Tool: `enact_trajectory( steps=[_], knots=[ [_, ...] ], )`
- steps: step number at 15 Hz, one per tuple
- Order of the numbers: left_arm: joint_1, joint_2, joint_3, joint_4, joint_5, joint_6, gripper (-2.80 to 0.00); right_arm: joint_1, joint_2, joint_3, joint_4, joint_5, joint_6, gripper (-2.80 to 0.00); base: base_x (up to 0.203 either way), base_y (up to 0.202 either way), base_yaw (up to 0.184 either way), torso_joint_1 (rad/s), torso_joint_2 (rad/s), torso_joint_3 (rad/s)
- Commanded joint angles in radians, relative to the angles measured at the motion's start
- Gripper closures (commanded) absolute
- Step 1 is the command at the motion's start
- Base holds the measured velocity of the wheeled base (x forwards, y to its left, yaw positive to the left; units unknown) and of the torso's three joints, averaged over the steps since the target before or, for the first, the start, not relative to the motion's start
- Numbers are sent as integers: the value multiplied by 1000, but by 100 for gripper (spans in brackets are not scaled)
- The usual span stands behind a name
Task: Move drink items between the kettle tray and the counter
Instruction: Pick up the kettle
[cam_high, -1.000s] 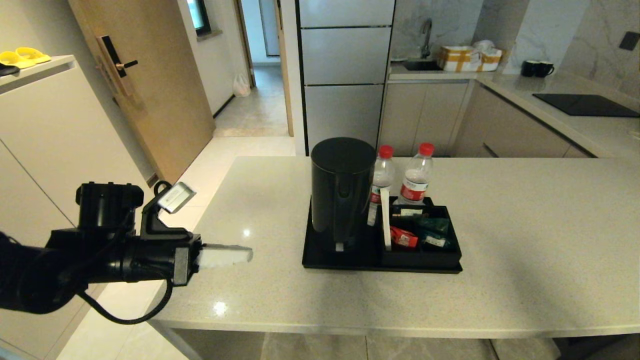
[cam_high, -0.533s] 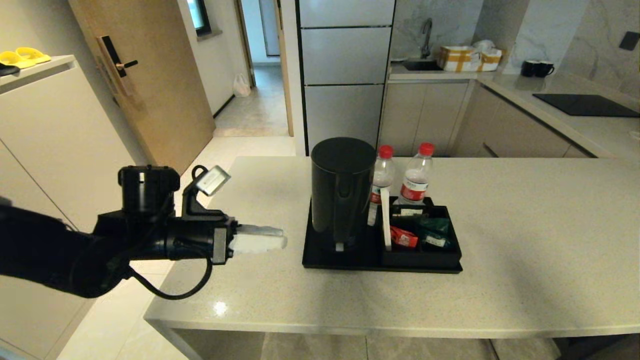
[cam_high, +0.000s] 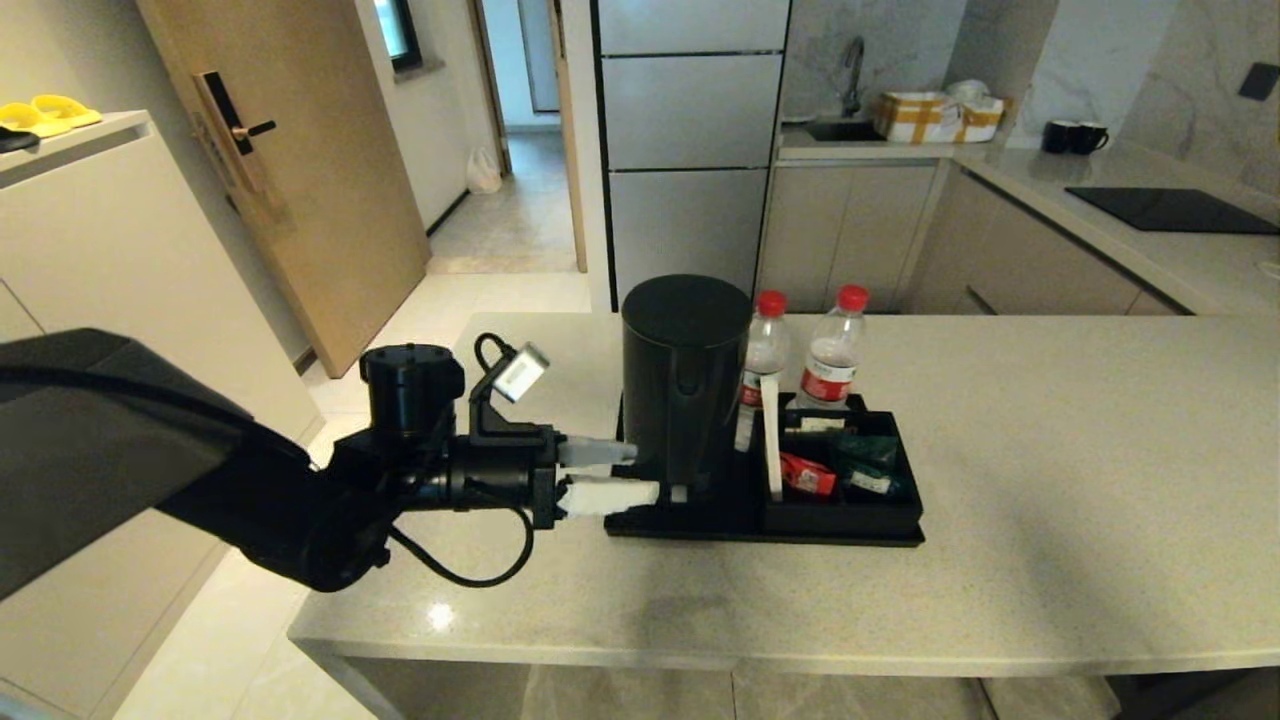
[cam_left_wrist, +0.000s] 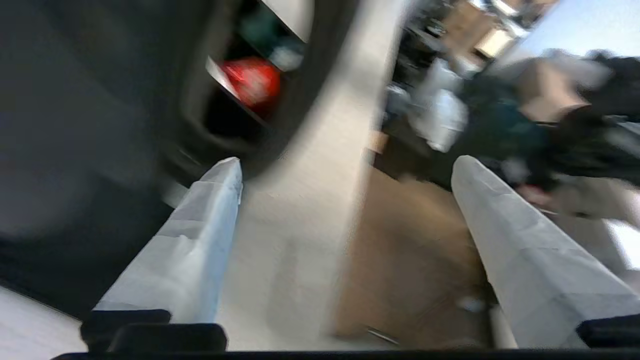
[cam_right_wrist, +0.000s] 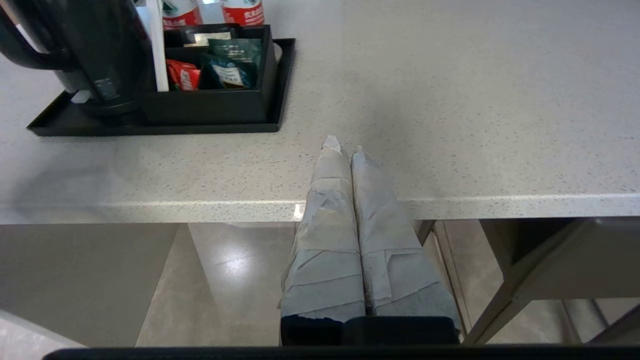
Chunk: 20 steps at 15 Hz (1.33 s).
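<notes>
The kettle (cam_high: 686, 385) is finished in matt black, smooth-walled, with little reflection. The kettle tray (cam_high: 680, 525) is made of smooth black material, probably plastic, with a dull sheen. The two water bottles (cam_high: 830, 360) are formed of clear glossy plastic and are fitted with red caps and printed labels. The counter (cam_high: 1050, 500) is surfaced in pale speckled stone, polished enough for lamp highlights to be reflected. The sachets (cam_right_wrist: 220, 65) are wrapped in glossy foil-like film. The fingers of the left gripper (cam_high: 625, 472) and the right gripper (cam_right_wrist: 345, 145) are covered in white, wrinkled, matt wrapping resembling paper tape or cloth. The door (cam_high: 290, 160) is faced in matt wood veneer.
</notes>
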Motion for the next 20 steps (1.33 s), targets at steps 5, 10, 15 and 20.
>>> enact_trajectory(
  steps=[5, 10, 15, 20],
  knots=[
    [-22, 37, -32, -98, 100, 12, -280, 0, -2, 0, 0, 0, 0, 0, 0, 0, 0, 0, 0, 0],
    [-48, 11, -22, -98, 75, 6, -280, 0, -2, 0, 0, 0, 0, 0, 0, 0, 0, 0, 0, 0],
    [-85, -27, -25, -95, 3, 0, -280, 0, -2, 0, 0, 0, 0, 0, 0, 0, 0, 0, 0, 0],
    [-129, 17, -52, -95, 4, 1, -280, 0, -2, 0, 0, 0, 0, 0, 0, 0, 0, 0, 0, 0]
  ],
)
